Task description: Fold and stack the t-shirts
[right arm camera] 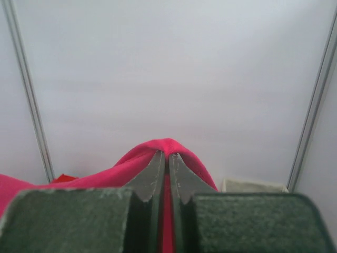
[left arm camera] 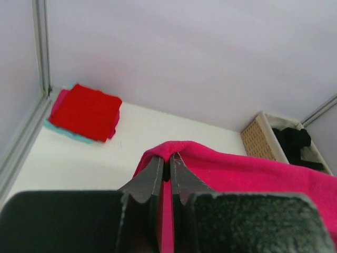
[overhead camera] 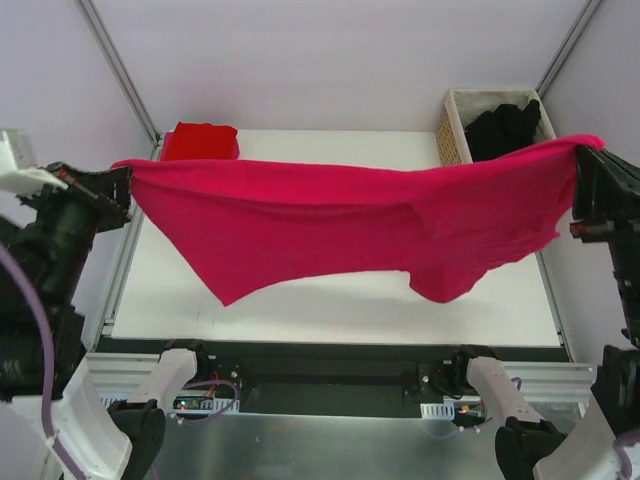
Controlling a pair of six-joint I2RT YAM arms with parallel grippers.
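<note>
Hanging stretched above the table (overhead camera: 330, 305) in the top view, the magenta t-shirt (overhead camera: 340, 220) spans both arms. The left gripper (overhead camera: 122, 185) pinches one end, the right gripper (overhead camera: 583, 160) the other, and the lower edge droops toward the surface. A folded red t-shirt (overhead camera: 200, 140) lies at the far left corner. Black t-shirts (overhead camera: 505, 128) sit in the wicker basket (overhead camera: 452, 130) at far right.

Left wrist view: jaws clamped tight on a magenta fold; the red pile rests on pink and teal layers beyond.

Right wrist view: jaws likewise closed on magenta cloth, wall behind.
</note>
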